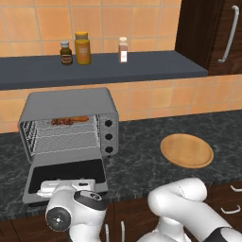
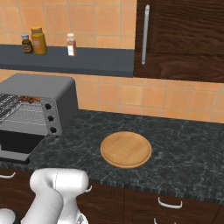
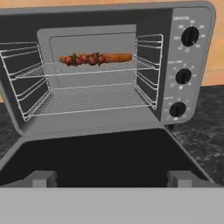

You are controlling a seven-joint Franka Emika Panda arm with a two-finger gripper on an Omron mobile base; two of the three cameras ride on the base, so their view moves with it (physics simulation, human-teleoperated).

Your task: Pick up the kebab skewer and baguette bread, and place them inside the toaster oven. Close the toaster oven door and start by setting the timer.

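Note:
The toaster oven (image 1: 71, 101) (image 2: 39, 87) stands on the left of the counter. Its door (image 1: 66, 172) (image 3: 100, 157) lies dropped flat toward me. On the wire rack at the back lie the kebab skewer (image 3: 83, 59) (image 1: 62, 121) and, touching it on the right, the baguette bread (image 3: 116, 57) (image 1: 81, 118). Three black knobs (image 3: 183, 76) run down the right panel. My gripper (image 1: 66, 185) hovers low at the door's front edge, facing into the oven, open and holding nothing. Two grey fingers of my gripper show at the bottom of the hand view.
A round wooden plate (image 1: 186, 150) (image 2: 126, 149) lies bare on the dark stone counter right of the oven. Three spice bottles (image 1: 82, 48) stand on the shelf above. A dark cabinet with a bar handle (image 2: 144, 35) hangs at the upper right.

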